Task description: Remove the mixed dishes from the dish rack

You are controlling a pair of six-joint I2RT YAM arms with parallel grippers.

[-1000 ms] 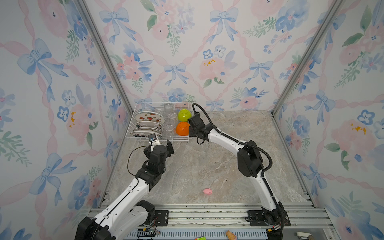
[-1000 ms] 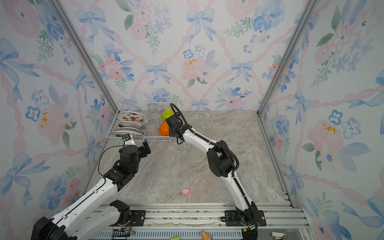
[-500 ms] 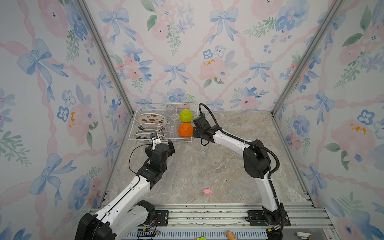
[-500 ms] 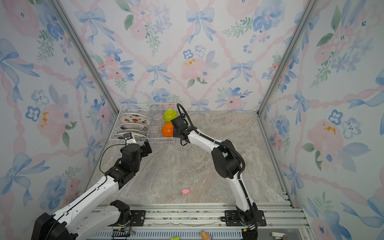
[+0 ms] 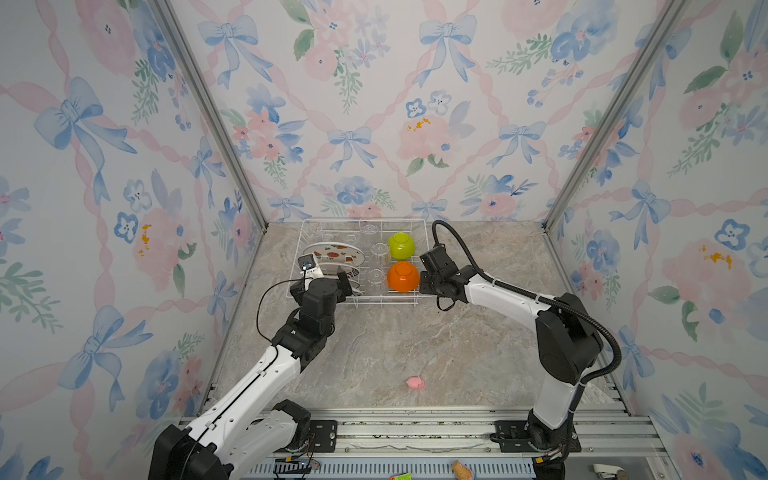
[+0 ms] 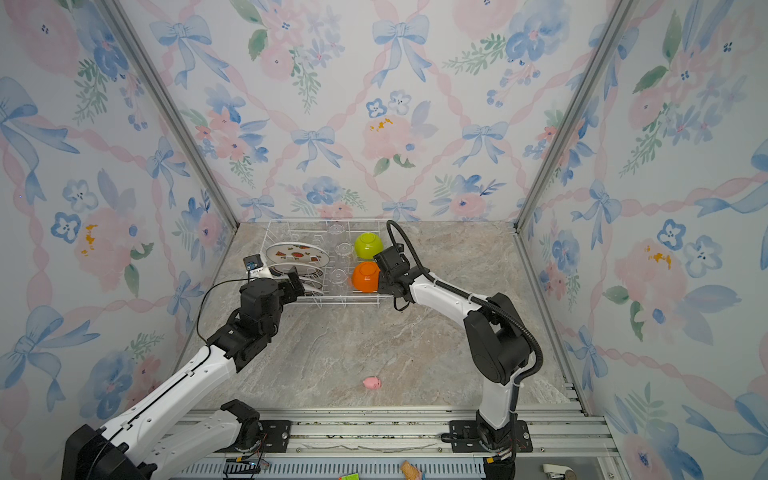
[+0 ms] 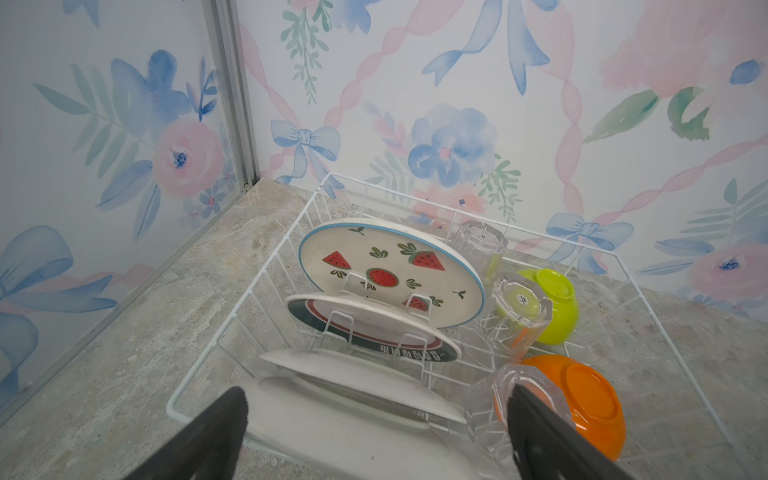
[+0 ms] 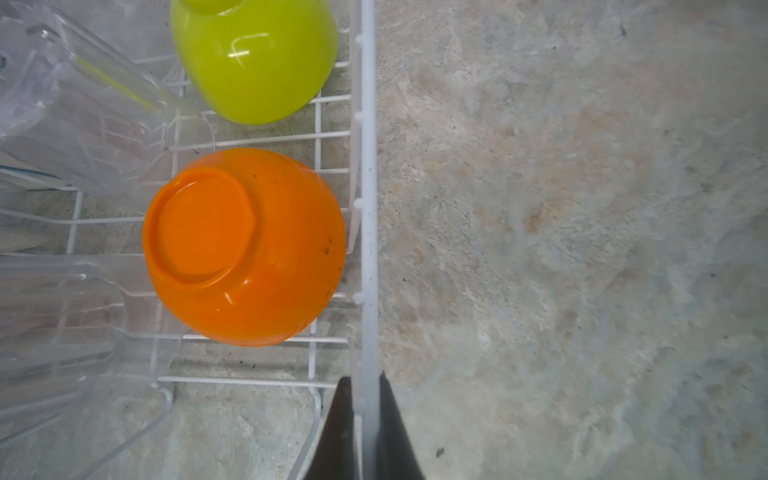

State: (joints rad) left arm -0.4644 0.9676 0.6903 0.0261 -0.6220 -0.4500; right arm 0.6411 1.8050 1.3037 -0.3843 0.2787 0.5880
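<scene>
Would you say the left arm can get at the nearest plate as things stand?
Probably yes: the left gripper is open right at the nearest plate, with nothing between them.

Pretty much the only writing anywhere is on one plate [image 7: 374, 322] standing in the dish rack [image 8: 369, 208]. In the left wrist view it's the plate right behind the plain white ones. Its dark rim band [image 7: 432, 355] carries a short row of whitish characters, upside down from that camera. They don't look like Latin letters, and they're too blurry to read. In both top views the band is too small to make out.
</scene>
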